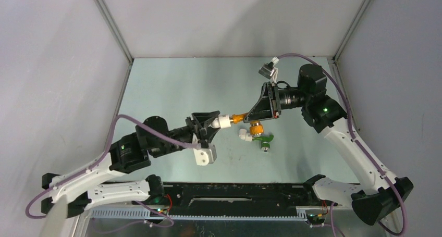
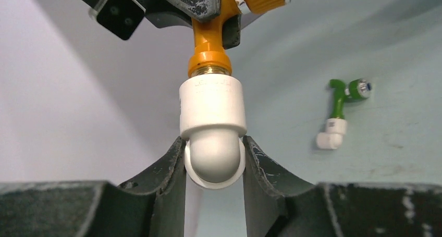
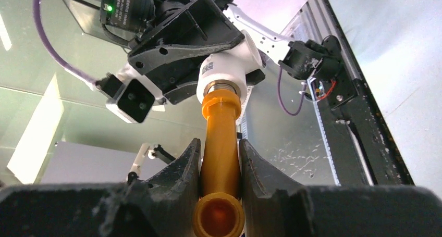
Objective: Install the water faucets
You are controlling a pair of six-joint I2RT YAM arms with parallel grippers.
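Observation:
My left gripper is shut on a white elbow fitting, held above the table mid-scene. My right gripper is shut on the orange faucet. The faucet's threaded end meets the fitting's collar; its orange knob hangs below the right gripper. The orange faucet bridges both grippers. The green faucet lies on the table below them, joined to a second white elbow fitting; it also shows in the left wrist view.
The pale green tabletop is walled by grey panels left, back and right. A black rail with the arm bases runs along the near edge. A purple cable loops over the right arm.

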